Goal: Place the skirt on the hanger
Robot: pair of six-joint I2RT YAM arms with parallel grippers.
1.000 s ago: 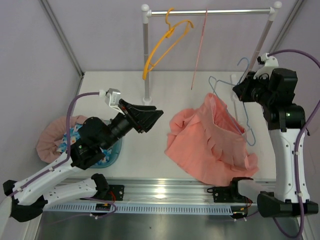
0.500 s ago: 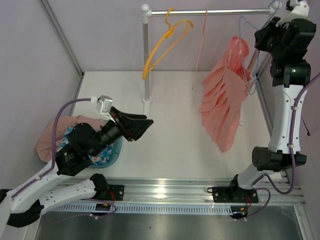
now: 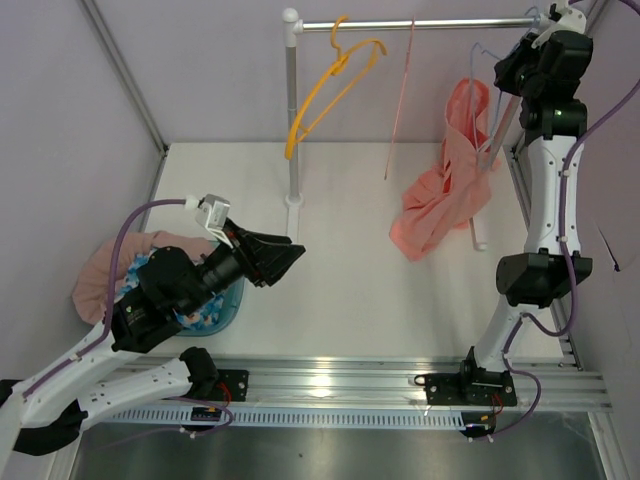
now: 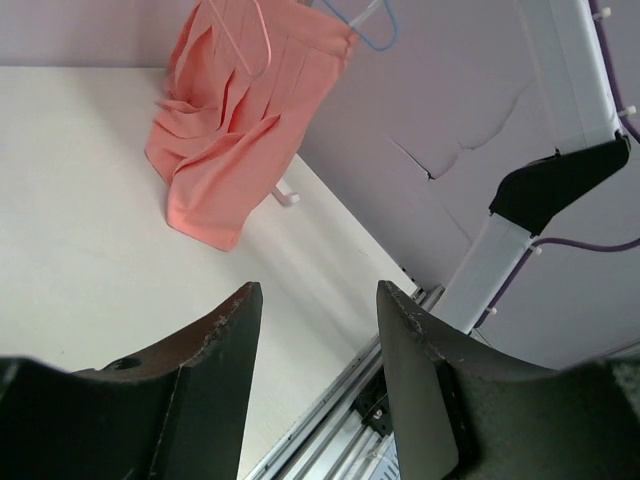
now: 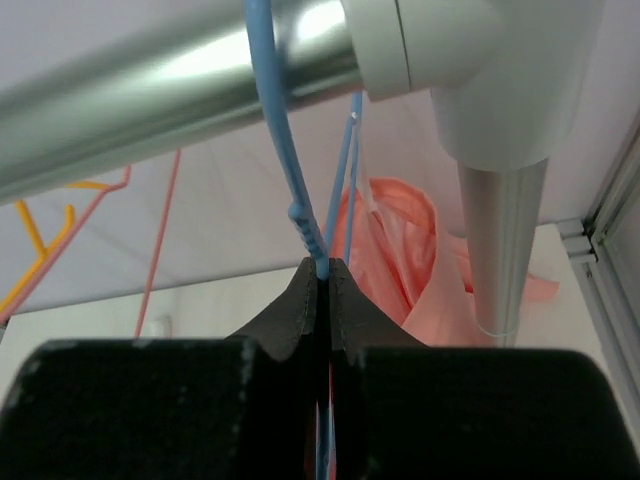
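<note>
The salmon pleated skirt [image 3: 450, 165] hangs on a blue wire hanger [image 3: 482, 52] at the right end of the clothes rail [image 3: 420, 23]; its lower folds rest on the table. My right gripper [image 3: 535, 48] is raised to the rail and shut on the hanger's neck. In the right wrist view the blue hanger [image 5: 290, 185] runs up from the right gripper [image 5: 322, 266] across the rail [image 5: 150, 95], with the skirt [image 5: 405, 260] behind. My left gripper [image 3: 288, 250] is open and holds nothing, high above the table at the left. The left gripper [image 4: 320, 300] faces the skirt [image 4: 230, 150] from far off.
A yellow hanger [image 3: 330, 90] and a thin pink hanger [image 3: 400, 100] hang on the rail. The rail's left post [image 3: 291, 120] stands mid-table and the right post [image 5: 500, 240] beside the skirt. A heap of clothes [image 3: 110, 270] lies at the left edge.
My right arm has lifted the hanger and skirt off the table up to the rail's right end. The skirt now hangs bunched near the post. The left arm drew back slightly.
</note>
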